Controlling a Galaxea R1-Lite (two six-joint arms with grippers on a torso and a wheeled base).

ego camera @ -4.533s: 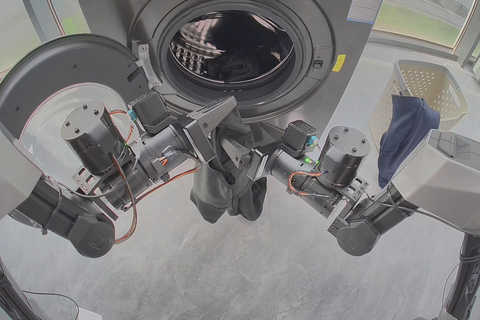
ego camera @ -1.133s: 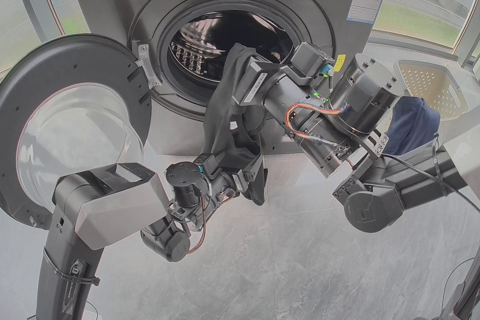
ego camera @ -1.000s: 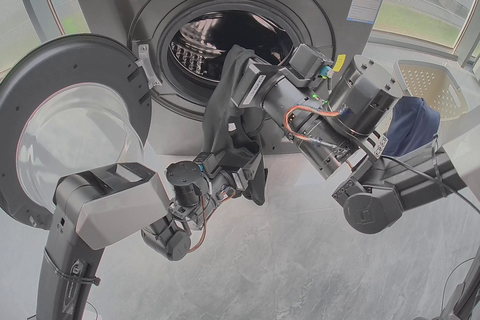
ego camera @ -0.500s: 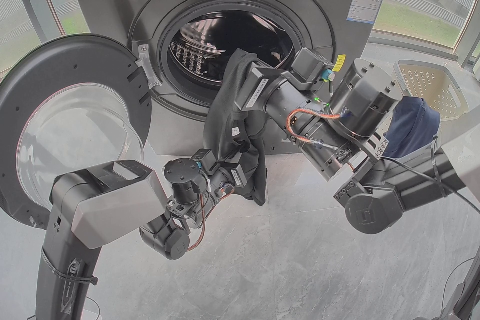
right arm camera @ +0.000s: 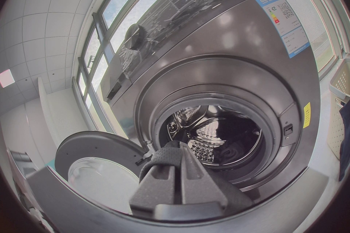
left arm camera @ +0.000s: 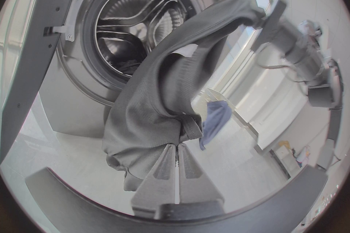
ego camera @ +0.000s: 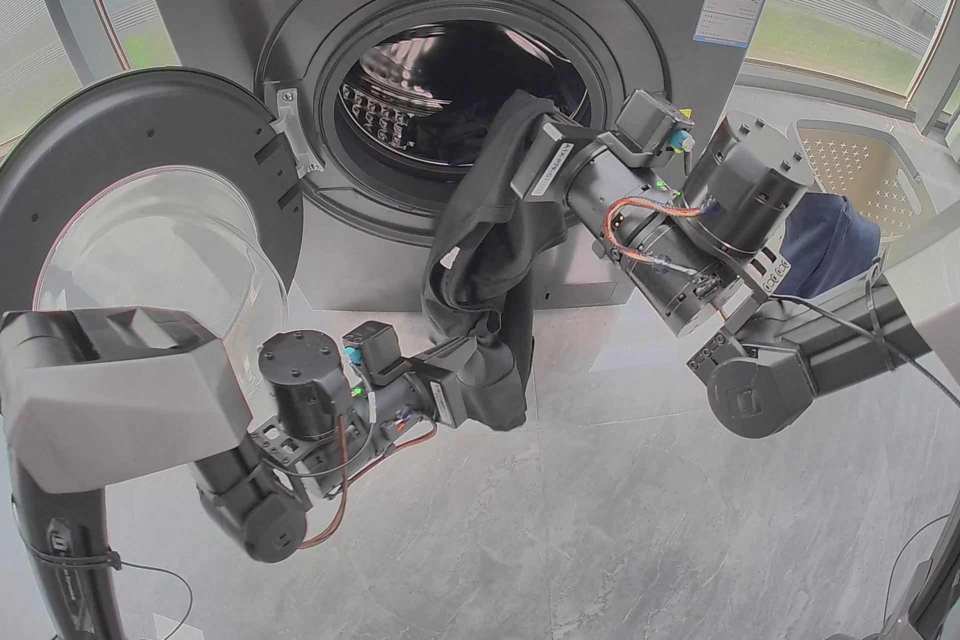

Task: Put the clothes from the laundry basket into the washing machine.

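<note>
the left gripper sits low, its fingers pressed together on a bottom fold of the dark garment. the cloth rises from it in a slack band to the right gripper, which is above and beyond the left one, its fingers closed on the garment's upper end, which drapes over them. the right gripper is at the mouth of the washing machine. the drum is just ahead of it, with other dark clothes lying inside. the open door hangs to the left gripper's outer side. behind the right arm, well apart from both grippers, stands the laundry basket with a blue garment draped over its rim.
</note>
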